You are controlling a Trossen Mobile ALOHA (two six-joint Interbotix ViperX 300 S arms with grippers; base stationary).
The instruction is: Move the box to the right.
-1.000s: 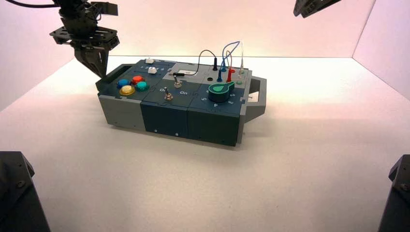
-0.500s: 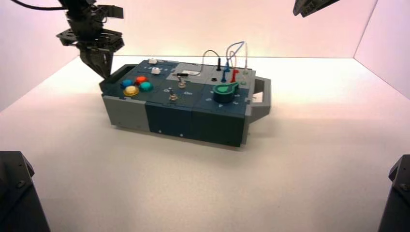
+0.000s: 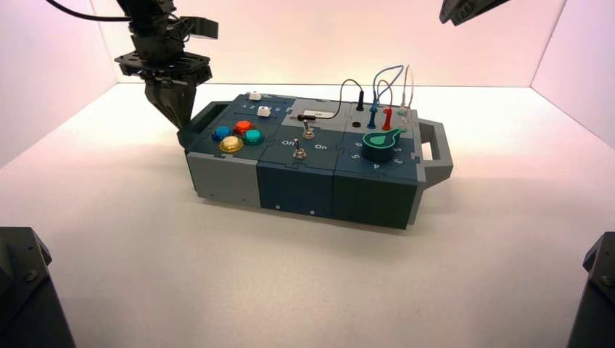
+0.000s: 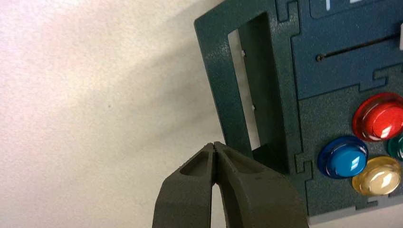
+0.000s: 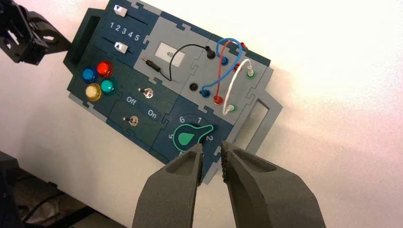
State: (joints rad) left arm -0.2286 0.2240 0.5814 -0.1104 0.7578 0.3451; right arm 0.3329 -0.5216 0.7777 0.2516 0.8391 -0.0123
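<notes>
The box, dark teal and grey, lies across the middle of the table with a handle at each end. My left gripper is shut with nothing in it, its tips pointing down against the outer side of the left end handle. In the left wrist view the shut gripper meets that handle near the blue button and the red button. My right gripper hangs open above the table near the box's right end, touching nothing.
White walls close the table at the back and on both sides. Plugged wires loop above the box's far right corner, next to its right handle. Dark arm bases fill the two near corners.
The box has slid to the right across the table, and my shut left gripper has moved right with it at the left handle. The right gripper has stayed where it was.
</notes>
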